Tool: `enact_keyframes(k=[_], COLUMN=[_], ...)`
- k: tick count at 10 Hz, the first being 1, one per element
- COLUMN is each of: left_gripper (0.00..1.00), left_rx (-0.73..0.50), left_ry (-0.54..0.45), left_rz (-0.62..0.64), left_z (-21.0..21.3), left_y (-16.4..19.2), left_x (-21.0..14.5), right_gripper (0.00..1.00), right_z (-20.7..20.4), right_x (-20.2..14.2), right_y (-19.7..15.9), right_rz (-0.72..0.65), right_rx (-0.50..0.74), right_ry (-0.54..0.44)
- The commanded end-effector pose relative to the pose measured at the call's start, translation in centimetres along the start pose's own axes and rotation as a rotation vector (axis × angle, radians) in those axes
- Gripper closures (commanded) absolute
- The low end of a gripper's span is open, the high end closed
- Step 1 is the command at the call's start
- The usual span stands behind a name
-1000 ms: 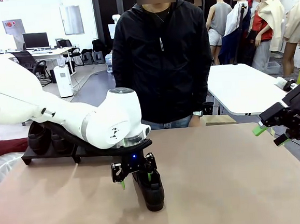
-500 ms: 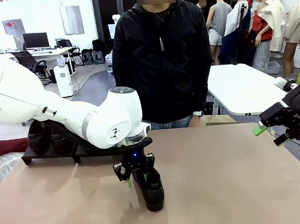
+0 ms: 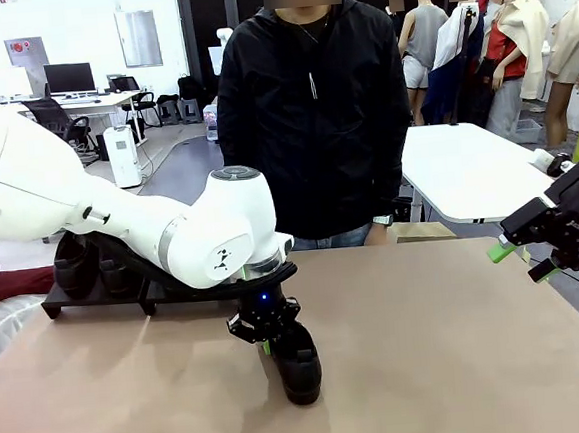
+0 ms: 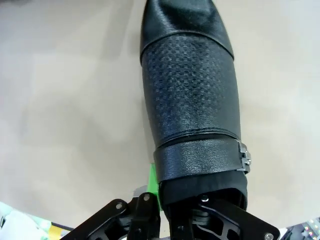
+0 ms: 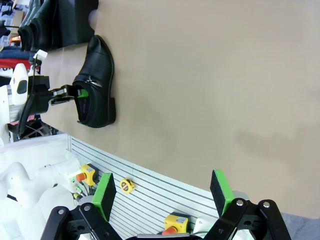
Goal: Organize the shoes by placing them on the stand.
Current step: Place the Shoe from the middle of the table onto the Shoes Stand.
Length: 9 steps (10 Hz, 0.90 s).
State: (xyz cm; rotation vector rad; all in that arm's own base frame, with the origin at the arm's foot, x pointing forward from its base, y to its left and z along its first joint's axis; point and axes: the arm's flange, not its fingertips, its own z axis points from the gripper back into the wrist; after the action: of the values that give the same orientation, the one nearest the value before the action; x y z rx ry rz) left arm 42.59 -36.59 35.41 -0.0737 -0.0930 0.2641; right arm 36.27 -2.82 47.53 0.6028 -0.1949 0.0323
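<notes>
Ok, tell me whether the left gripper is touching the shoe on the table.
Touching. In the right wrist view the left gripper is shut on the shoe, one green pad inside the opening; the left wrist view shows a pad pressed against the collar.

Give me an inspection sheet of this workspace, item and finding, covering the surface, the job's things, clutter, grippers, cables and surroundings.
Surface: brown tabletop, bare around the shoe.
Job's things: one black shoe on the table; other shoes on the black stand at far left.
Clutter: nothing seen.
Grippers: left gripper shut on the black shoe's side wall, one finger inside the opening; right gripper open, held off the table's right edge.
Cables: thin black cable hanging under the right gripper.
Surroundings: person in black jacket at the far side; white table, office desks behind.
</notes>
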Motion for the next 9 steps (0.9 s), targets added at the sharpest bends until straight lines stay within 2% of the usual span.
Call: enact_keyframes(k=[1,2,3,4,5,7,8,9], left_gripper=[1.0,1.0,1.0,1.0,1.0,1.0,1.0,1.0], left_rx=[-0.03,-0.063,-0.049,-0.101,-0.124,-0.141,-0.169,-0.207], left_ry=[-0.076,-0.108,-0.128,-0.123,-0.172,-0.389,-0.454,-0.503], left_rz=[-0.012,-0.04,-0.151,-0.324,-0.469,-0.595,-0.663,-0.499], left_z=[1.6,3.3,6.4,9.7,12.5,15.2,15.6,15.8], left_y=[0.7,1.2,2.0,3.2,4.8,8.6,10.7,12.1], left_x=[-0.9,-1.5,-2.6,-4.1,-5.8,-8.3,-8.3,-7.9], right_gripper=[0.0,0.0,0.0,0.0,0.0,0.0,0.0,0.0], right_z=[0.2,0.2,0.2,0.2,0.2,0.2,0.2,0.2], right_x=[0.0,0.0,0.0,0.0,0.0,0.0,0.0,0.0], right_y=[0.1,0.1,0.1,0.1,0.1,0.1,0.1,0.1], right_rz=[-0.019,-0.019,-0.019,-0.019,-0.019,-0.019,-0.019,-0.019], right_rx=[-0.012,-0.012,-0.012,-0.012,-0.012,-0.012,-0.012,-0.012], right_ry=[0.009,0.009,0.009,0.009,0.009,0.009,0.009,0.009])
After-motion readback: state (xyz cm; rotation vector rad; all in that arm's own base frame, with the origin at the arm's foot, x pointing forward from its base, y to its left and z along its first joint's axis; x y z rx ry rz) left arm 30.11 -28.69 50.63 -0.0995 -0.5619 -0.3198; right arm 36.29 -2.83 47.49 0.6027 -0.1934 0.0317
